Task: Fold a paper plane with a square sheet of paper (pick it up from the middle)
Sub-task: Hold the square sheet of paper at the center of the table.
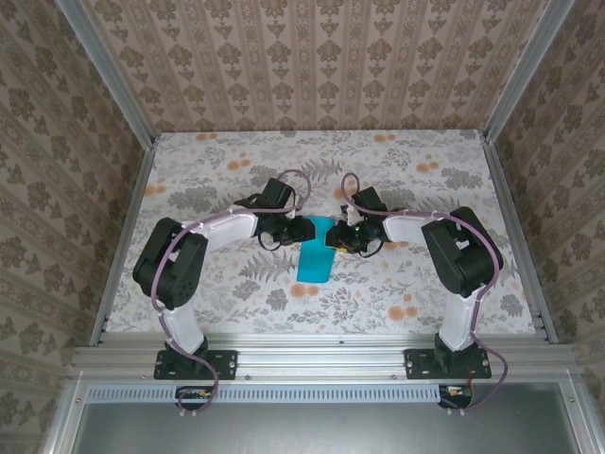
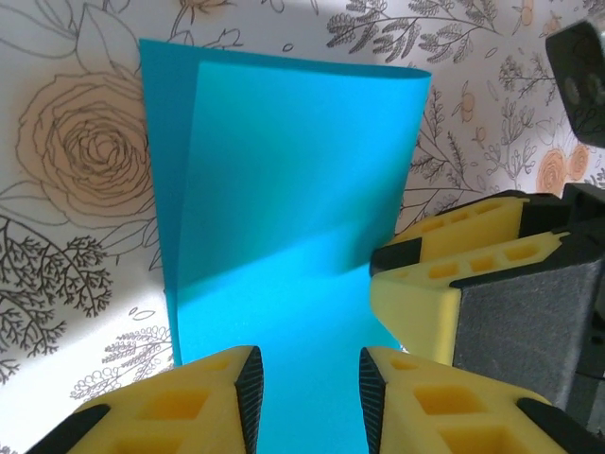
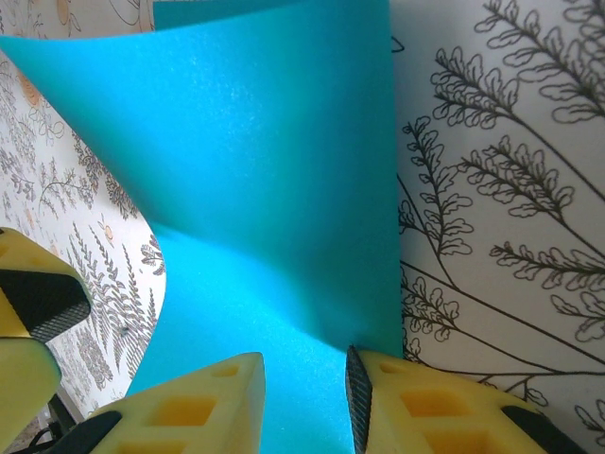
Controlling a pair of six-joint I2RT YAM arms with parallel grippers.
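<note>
While left pincer (image 2: 307,397) and right pincer (image 3: 304,402) stand parted over it, the square sheet of paper (image 1: 314,255) lies folded (edges offset).

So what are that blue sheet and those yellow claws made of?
The blue sheet looks like thin matte paper: it bends in a soft curve and holds a fold. The yellow fingers look like moulded plastic, possibly printed, with cut-out pockets.
</note>
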